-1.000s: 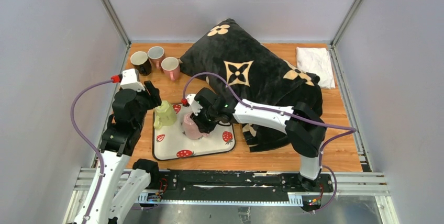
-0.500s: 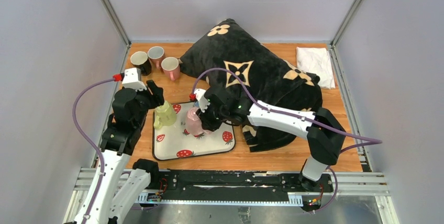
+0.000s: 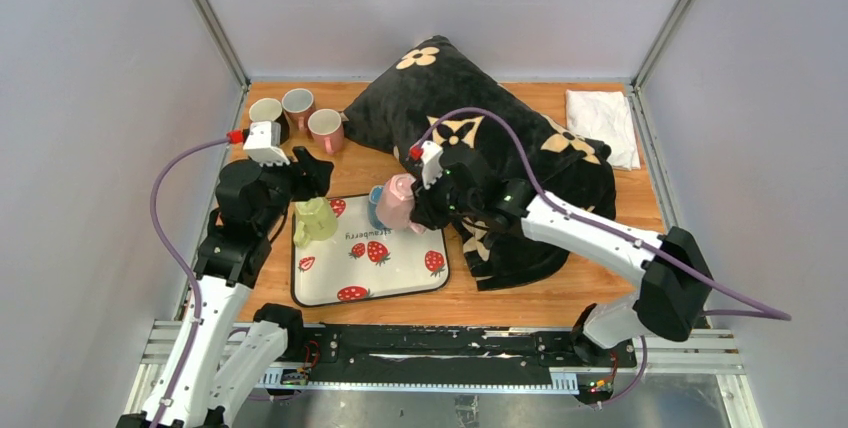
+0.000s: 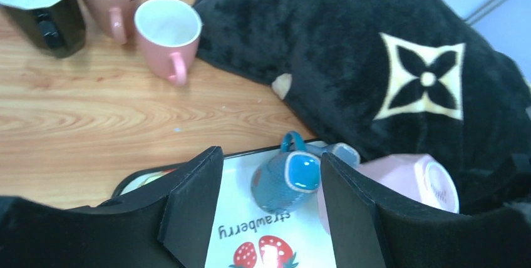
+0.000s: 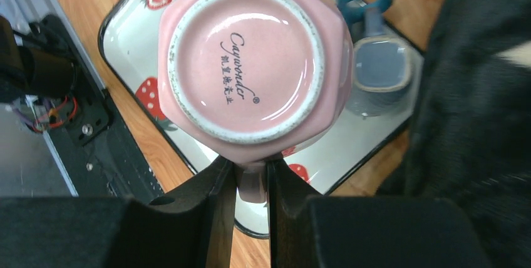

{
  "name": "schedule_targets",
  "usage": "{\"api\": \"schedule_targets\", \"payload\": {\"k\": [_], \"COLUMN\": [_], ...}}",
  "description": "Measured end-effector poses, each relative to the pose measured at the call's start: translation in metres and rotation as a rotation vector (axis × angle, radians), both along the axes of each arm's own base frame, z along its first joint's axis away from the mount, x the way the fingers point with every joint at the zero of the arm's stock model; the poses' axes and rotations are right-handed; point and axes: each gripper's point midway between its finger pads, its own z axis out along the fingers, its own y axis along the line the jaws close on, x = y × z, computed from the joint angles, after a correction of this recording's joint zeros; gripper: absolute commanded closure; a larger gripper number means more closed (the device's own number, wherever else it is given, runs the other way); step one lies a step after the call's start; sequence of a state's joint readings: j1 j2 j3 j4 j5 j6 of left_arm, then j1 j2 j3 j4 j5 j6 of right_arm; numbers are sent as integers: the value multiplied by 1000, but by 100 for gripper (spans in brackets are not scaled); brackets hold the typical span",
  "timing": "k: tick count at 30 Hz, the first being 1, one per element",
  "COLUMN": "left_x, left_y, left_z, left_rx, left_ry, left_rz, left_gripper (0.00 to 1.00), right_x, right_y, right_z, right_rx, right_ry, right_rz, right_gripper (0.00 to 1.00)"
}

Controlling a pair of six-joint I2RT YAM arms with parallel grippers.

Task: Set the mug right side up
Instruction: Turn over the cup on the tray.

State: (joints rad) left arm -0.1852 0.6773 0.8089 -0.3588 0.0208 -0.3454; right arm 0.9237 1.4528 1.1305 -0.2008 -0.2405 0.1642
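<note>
right end effector (image 5: 252, 177) pinches the pink mug (image 5: 250, 55) by its handle
held clear of the tray (image 3: 400, 283), likely for room to roll upright; left end effector (image 4: 269, 155) hangs part-spread, empty

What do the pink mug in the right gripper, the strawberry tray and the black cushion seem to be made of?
Pink mug: likely glazed ceramic; glossy, with a rough foot ring and printed mark.
Strawberry tray: probably enamelled metal or melamine; smooth white, dark rim.
Black cushion: plush fabric; fuzzy nap.
</note>
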Motion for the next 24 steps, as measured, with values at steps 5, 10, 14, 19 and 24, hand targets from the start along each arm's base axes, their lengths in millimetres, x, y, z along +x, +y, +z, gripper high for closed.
{"api": "schedule_targets", "payload": {"k": [5, 10, 14, 19, 24], "left_x": [2, 4, 2, -5, -13], "left_y": [-23, -46, -62, -89, -114], "left_z": [16, 29, 38, 46, 51], "left_rx": [-62, -138, -184, -235, -277], "left_ry": [-35, -64, -82, -90, -88], "left_rz": [-115, -225, -292, -390, -471], "left_gripper": [34, 34, 34, 34, 34], "right_x": [17, 28, 37, 48, 53], "right_y": [-22, -40, -54, -70, -79], "right_z": [27, 56, 75, 87, 105], "right_rx": [92, 209, 316, 430, 540], "right_ry": [-33, -55, -58, -25, -7], "right_rz": [-95, -176, -238, -312, -341], "right_gripper": [100, 100, 100, 100, 100]}}
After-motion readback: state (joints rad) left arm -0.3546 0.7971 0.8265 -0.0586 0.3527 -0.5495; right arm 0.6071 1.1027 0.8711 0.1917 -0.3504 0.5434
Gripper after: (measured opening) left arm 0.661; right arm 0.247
